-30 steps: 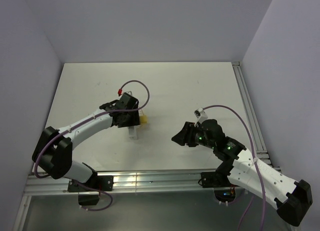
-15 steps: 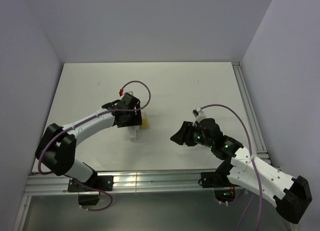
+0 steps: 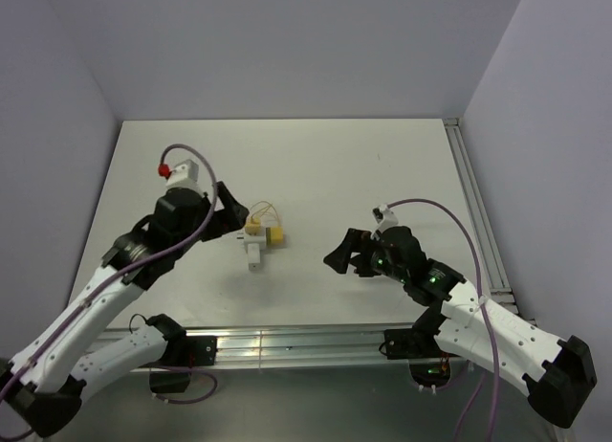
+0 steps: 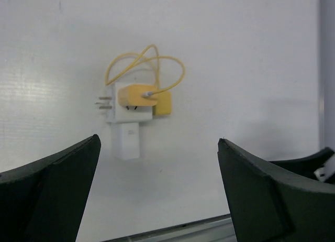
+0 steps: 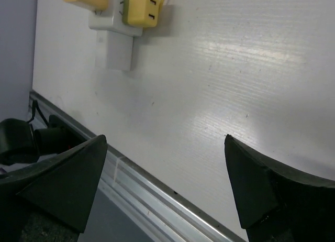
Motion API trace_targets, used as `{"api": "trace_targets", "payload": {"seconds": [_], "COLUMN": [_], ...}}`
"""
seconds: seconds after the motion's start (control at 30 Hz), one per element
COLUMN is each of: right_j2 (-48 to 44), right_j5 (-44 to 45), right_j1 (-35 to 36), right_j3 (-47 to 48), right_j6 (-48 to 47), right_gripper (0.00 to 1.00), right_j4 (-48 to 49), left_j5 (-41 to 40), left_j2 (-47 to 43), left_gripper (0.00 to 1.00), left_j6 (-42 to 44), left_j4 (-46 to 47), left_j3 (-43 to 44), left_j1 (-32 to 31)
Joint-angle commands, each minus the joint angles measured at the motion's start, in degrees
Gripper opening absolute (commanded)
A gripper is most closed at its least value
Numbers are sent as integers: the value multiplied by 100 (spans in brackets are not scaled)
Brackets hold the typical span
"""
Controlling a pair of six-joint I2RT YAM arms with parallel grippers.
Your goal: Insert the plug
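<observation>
- Plug (image 4: 163,103) is plugged into the side of the small white block (image 4: 127,140), right beside the yellow connector (image 4: 133,95) with its wire loop (image 4: 137,58).
- Left gripper (image 4: 158,142) hovers near that cluster, fingers spread wide, nothing between them.
- Right gripper (image 5: 166,140) gapes wide too, empty, well apart from the plug.

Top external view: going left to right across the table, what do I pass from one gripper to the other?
left gripper → white block → plug → right gripper. The wired yellow connector sits over the white block, so it has no place of its own in the order.
</observation>
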Motion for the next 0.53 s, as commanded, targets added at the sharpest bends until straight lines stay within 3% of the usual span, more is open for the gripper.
{"api": "trace_targets", "payload": {"seconds": [0.0, 0.2, 0.33, 0.5], "right_j2": [-19, -53, -728, -1502], "right_j5": [560, 949, 957, 862], "right_j1": [-8, -8, -8, -8], "right_j3": [-49, -593, -1304, -1710], "right_j6": [138, 489, 622, 535], "right_gripper": [100, 100, 100, 100], "right_j4": [310, 1161, 1917, 2094], "left_j5": [-261, 467, 1065, 1994], "left_j2": [-931, -2085, -2902, -4078], "left_gripper": [99, 100, 99, 100], "left_j6": [-74, 217, -10, -564], "left_j4": [94, 1263, 2054, 3413], "left_j3": [-253, -1203, -1923, -3064], "left_j1": [-11, -3, -3, -3]}}
